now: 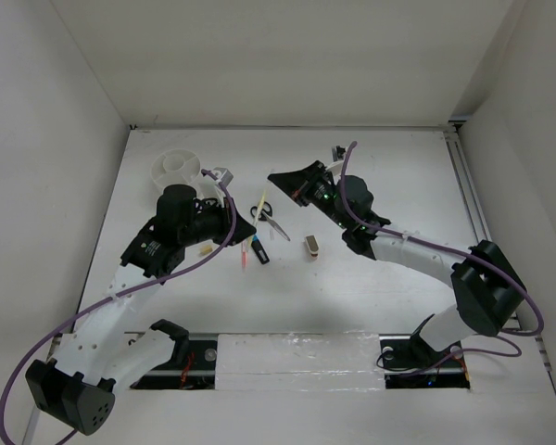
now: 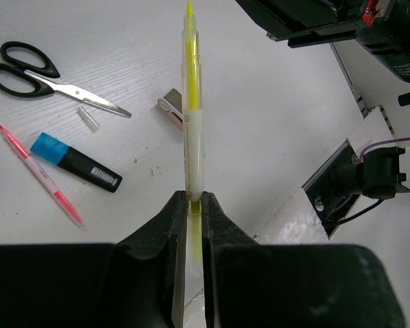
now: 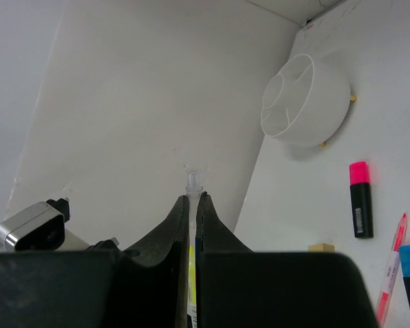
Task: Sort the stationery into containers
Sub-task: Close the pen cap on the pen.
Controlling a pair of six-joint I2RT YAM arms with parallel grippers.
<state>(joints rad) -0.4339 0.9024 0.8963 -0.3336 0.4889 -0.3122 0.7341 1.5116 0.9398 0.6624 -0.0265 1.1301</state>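
Left pincer [image 2: 189,205] and right pincer [image 3: 192,201] both clamped on thin yellow pen [image 2: 193,130]. Nearby: steel black-handled scissors [image 2: 37,72], stubby blue-and-black highlighter [image 2: 75,162], pink pen [image 2: 41,176], on matte white surface [image 2: 260,137].

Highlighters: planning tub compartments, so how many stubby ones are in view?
2. The pink-and-black highlighter lies near the white tub; the blue-and-black highlighter lies beside the pink pen. The left arm may hide others.

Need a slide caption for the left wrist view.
The left fingers shut on a yellow pen, with scissors, a blue-and-black highlighter and a pink pen lying on the table.
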